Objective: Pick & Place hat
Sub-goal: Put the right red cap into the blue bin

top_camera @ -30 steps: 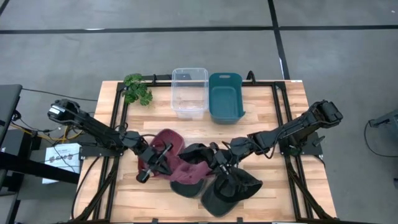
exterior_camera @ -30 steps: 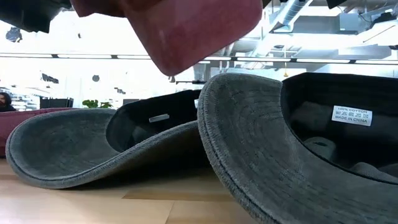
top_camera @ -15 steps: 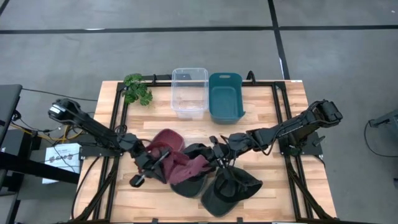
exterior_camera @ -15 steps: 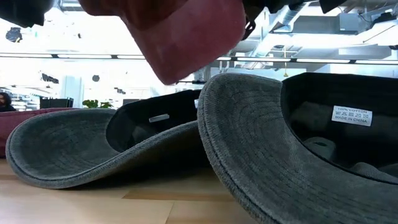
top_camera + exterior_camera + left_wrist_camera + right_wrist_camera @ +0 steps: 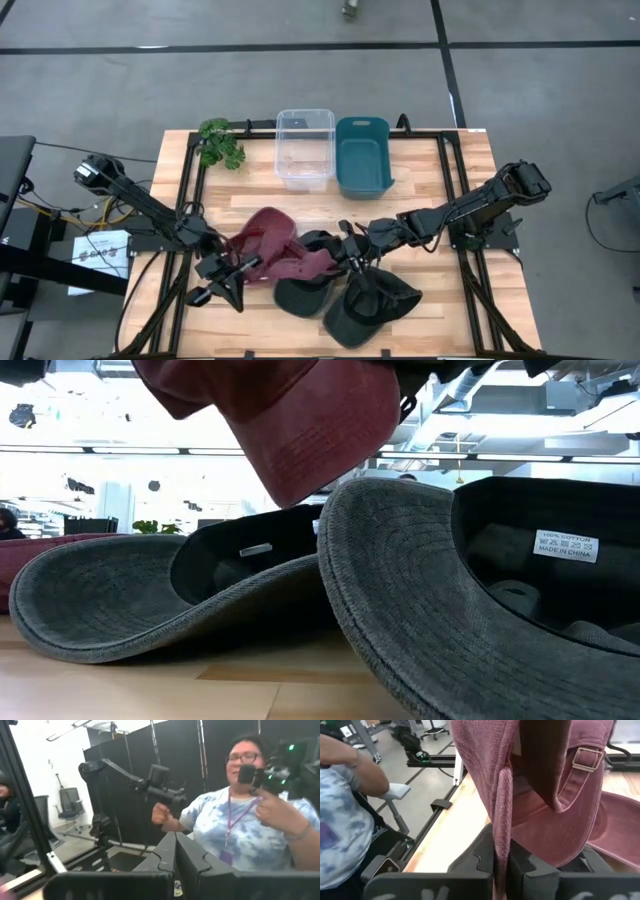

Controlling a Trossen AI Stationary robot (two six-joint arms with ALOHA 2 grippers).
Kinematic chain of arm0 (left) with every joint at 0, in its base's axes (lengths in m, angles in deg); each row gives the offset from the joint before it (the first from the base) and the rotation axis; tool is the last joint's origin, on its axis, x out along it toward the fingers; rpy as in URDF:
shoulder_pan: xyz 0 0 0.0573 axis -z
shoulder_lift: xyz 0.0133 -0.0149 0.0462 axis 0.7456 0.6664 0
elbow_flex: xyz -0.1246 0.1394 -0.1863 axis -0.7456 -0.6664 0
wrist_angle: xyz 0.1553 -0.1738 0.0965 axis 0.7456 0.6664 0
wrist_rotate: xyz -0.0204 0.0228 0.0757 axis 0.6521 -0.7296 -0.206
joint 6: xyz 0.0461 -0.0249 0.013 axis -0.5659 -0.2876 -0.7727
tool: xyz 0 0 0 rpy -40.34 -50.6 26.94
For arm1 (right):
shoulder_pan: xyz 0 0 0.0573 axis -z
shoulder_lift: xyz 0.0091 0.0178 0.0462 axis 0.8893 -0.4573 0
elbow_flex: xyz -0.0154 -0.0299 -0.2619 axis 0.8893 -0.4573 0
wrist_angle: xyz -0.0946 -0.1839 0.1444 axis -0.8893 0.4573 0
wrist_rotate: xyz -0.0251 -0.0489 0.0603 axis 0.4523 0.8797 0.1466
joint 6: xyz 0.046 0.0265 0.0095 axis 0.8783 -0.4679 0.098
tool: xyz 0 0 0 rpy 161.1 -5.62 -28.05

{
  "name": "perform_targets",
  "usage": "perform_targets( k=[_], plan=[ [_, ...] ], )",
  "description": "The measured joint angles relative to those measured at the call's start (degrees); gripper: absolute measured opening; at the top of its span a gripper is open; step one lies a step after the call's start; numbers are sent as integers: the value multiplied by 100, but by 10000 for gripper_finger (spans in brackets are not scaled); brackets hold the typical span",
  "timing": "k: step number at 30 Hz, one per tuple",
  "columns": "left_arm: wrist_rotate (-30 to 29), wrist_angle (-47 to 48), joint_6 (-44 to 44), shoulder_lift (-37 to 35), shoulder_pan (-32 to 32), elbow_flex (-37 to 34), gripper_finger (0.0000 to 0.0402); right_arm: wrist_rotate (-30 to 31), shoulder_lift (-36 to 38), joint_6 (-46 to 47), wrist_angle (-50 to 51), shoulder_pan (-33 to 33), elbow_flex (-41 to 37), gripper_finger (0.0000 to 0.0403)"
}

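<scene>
A maroon hat (image 5: 300, 266) is up over the table's middle, with my right gripper (image 5: 346, 258) shut on it. Its brim (image 5: 300, 430) hangs above two dark grey hats (image 5: 150, 600) (image 5: 470, 610) that lie upside down on the table. A second maroon hat (image 5: 266, 232) lies just left of the held one. My left gripper (image 5: 200, 295) is shut and empty near the table's front left. It points away from the hats and slightly up, toward a person (image 5: 240, 825) beyond the table. My right gripper pinches an edge of the maroon hat's crown (image 5: 502, 840) between its two fingers, beside the back strap and its buckle (image 5: 585, 757). The fingers come nearly level from the table's right. The cloth stands up from the fingers, and the brim hangs clear above the grey hats.
A clear plastic bin (image 5: 305, 148) and a teal bin (image 5: 362, 155) stand side by side at the far edge. A small green plant (image 5: 220, 142) lies at the far left. Bare wood shows at the table's right and front left.
My left gripper, shut throughout, has drawn back from the maroon hats toward the table's near left corner and has tipped upward. The held maroon hat has bunched in toward my right gripper, and its brim has shifted a little. My right gripper has stayed in place.
</scene>
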State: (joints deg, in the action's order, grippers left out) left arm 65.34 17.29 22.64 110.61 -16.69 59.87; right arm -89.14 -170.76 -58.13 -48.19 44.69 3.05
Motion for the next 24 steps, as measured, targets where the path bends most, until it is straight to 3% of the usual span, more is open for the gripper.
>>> perform_targets(
  k=[4, 9, 12, 19, 24],
  plan=[
    [-254, 351, -1075, -11, -6, -1, 8, 201, 2, -53, -64, -121, 0, 6],
    [-1861, 577, -1285, 7, -16, -2, 8, 224, 2, -51, -63, -145, 0, 6],
    [-2504, 714, -1272, 9, -8, -2, 8, 228, 2, -50, -61, -148, 0, 6],
    [-2960, 825, -1252, 9, -8, -2, 11, 228, 2, -49, -41, -143, 0, 6],
    [-3230, 924, -1295, 9, -8, -4, 44, 246, 2, -47, 56, -141, 0, 6]
  ],
)
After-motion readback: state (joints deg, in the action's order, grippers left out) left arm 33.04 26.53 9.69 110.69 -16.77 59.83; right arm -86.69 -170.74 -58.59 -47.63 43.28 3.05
